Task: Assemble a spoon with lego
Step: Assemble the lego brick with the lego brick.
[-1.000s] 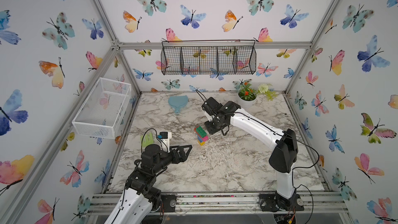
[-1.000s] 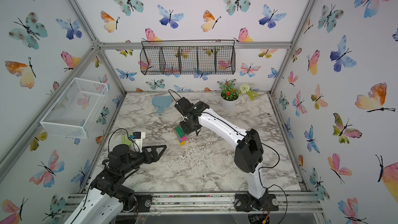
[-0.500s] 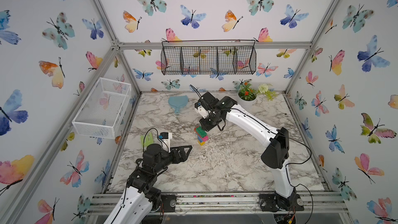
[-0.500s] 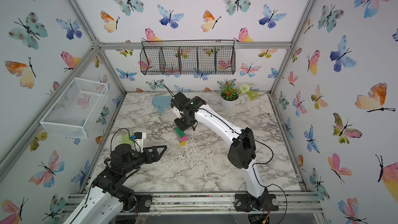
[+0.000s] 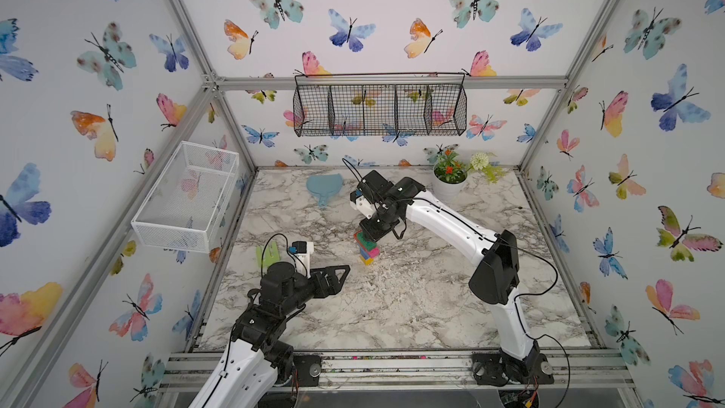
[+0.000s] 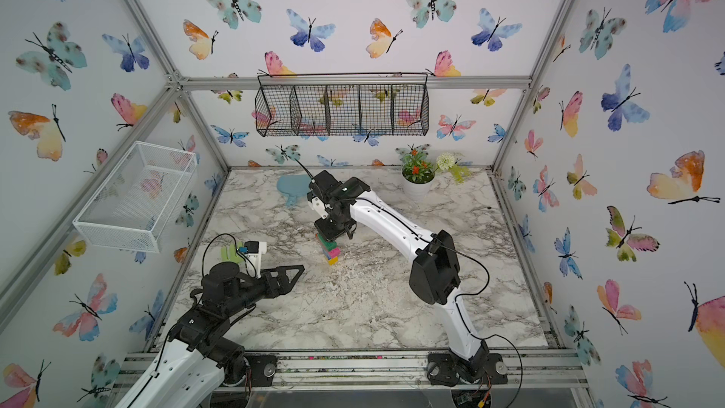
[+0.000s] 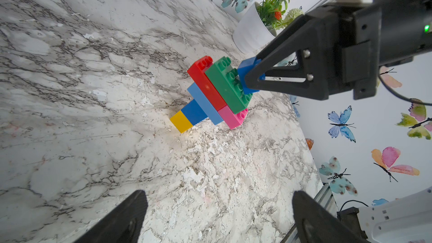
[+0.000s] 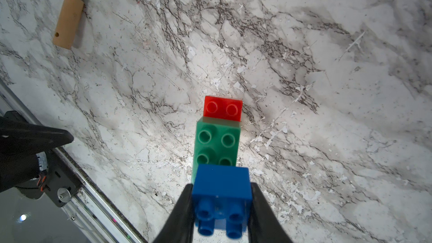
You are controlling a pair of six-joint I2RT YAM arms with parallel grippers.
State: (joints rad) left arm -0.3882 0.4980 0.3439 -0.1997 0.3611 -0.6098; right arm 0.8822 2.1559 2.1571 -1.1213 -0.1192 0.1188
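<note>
Surface: one white-and-grey marble-patterned surface [image 5: 412,308], unchanged.
Arms: two. The white-and-black right arm [image 5: 443,217] has swung its elbow and wrist toward the left tool's side since a second ago. The white-and-black left arm [image 5: 251,366] has barely shifted.
Baskets: two, both as before. One black wire basket [image 5: 378,111] hangs on the wall beyond the right tool, and one white mesh basket [image 5: 184,194] is on the wall outboard of the left tool.
Pot: one white pot of artificial flowers [image 5: 447,188], behind the right tool.
Left tool [image 5: 341,272]: one, its jaws spread wide and empty, pointing toward the spoon and well short of it.
Right tool [image 5: 372,234]: one, clamped from above on the spoon's top blue brick.
Paddle: one flat pale-teal paddle [image 5: 323,186], lying beyond the right tool.
Utensil: one pale green pronged utensil with a wooden handle [image 8: 70,19], beside the left tool's wrist.
Spoon: one joined multicolour brick spoon [image 7: 210,94], directly under the right tool, with its yellow end on the surface. It is in nearly the same spot as before.
Bricks: seven studded plastic bricks [image 7: 228,82], namely one yellow, two blue, one light-blue, one red, one green and one pink.
</note>
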